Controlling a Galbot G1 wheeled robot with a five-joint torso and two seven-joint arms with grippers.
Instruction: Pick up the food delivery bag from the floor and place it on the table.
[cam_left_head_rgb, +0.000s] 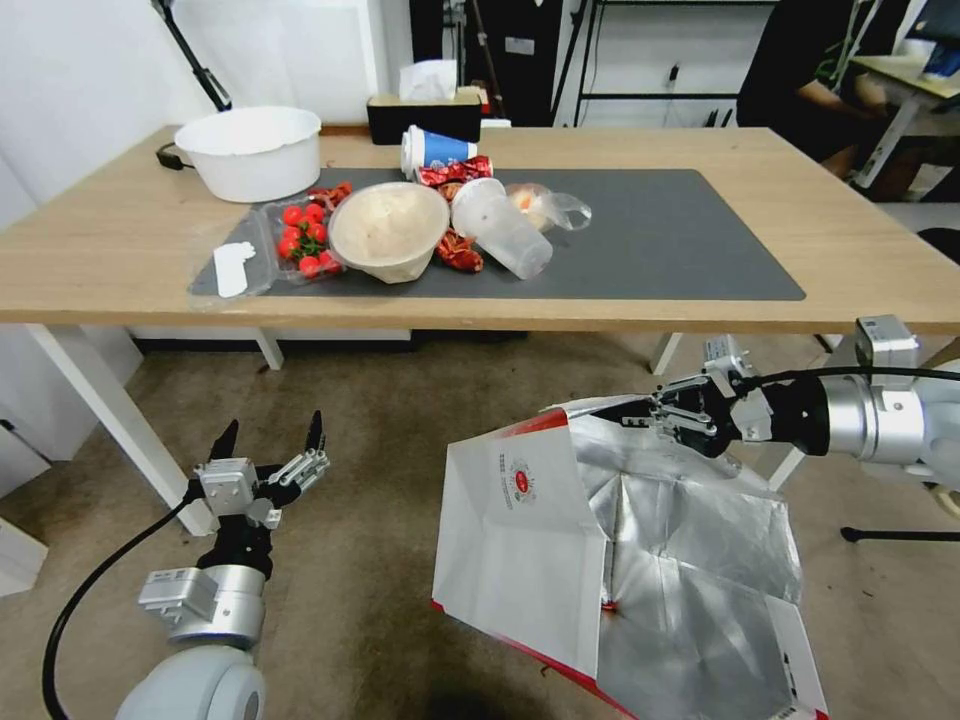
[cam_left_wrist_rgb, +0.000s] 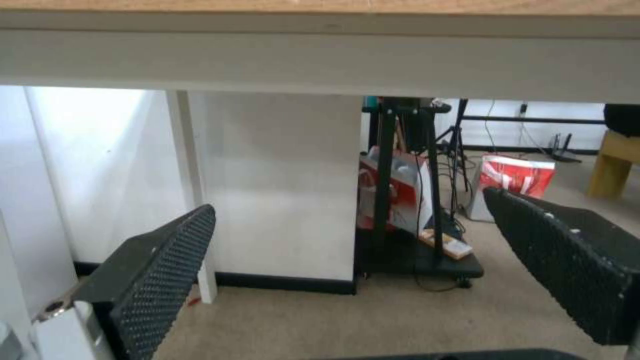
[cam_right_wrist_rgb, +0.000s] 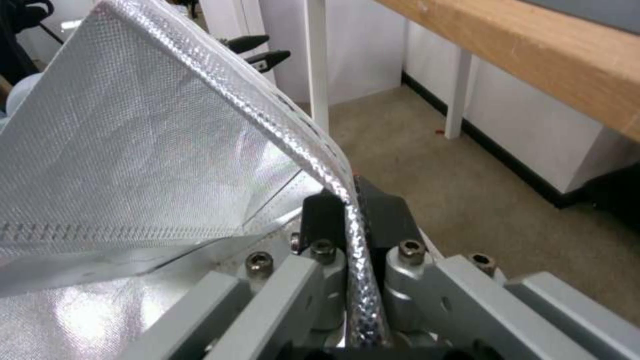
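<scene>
Below the table edge, on its near side, we see the food delivery bag with its red-trimmed bottom down by the floor, mouth gaping, silver foil lining facing up. Whether it rests on the floor or hangs just clear, we cannot tell. Right gripper is at the bag's top rim, the side nearest the table, fingers clamped on the foil-lined edge. Right wrist view confirms it: the rim runs straight between the two closed pads. Left gripper hovers well above the floor, beside the table's white leg, well apart from the bag, fingers spread wide with nothing between them. Left wrist view shows both pads apart, looking under the tabletop. On the table's dark mat: a white basin, bowl, tomatoes, cups.
</scene>
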